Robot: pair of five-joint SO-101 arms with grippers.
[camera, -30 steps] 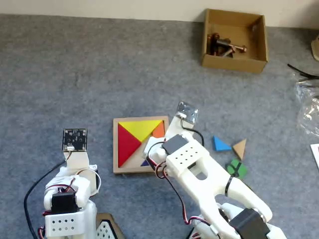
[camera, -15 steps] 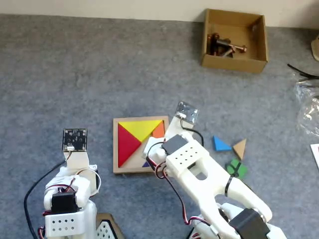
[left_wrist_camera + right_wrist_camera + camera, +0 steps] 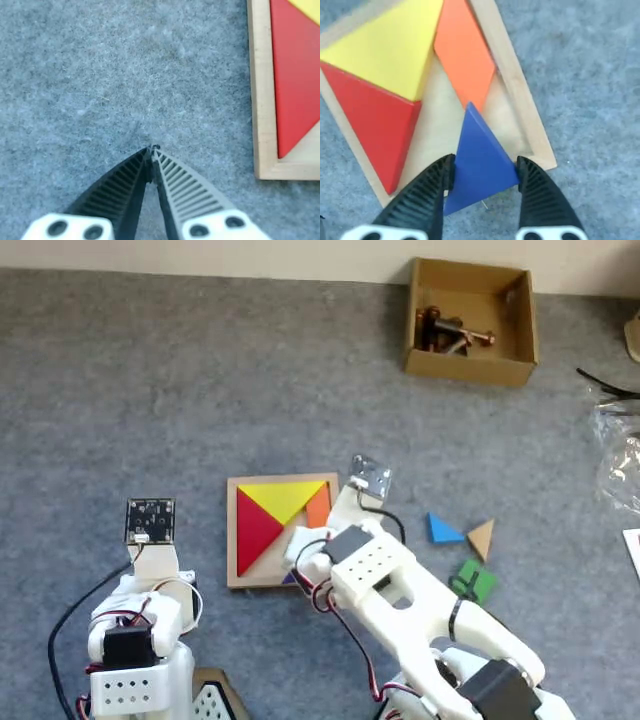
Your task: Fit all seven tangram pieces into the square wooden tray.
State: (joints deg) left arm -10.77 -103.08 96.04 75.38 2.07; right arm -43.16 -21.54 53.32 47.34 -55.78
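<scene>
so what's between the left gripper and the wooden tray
Only bare grey mat. The left wrist view shows it between the left gripper, shut, and the rim of the wooden tray.

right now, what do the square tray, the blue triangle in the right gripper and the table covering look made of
Square tray: likely unpainted wood, with a pale tan, matte rim and floor.
Blue triangle in the right gripper: probably painted wood, given its solid colour, thick flat sides and satin look; plastic is possible.
Table covering: grey felt or short carpet, with fuzzy fibres showing.
</scene>
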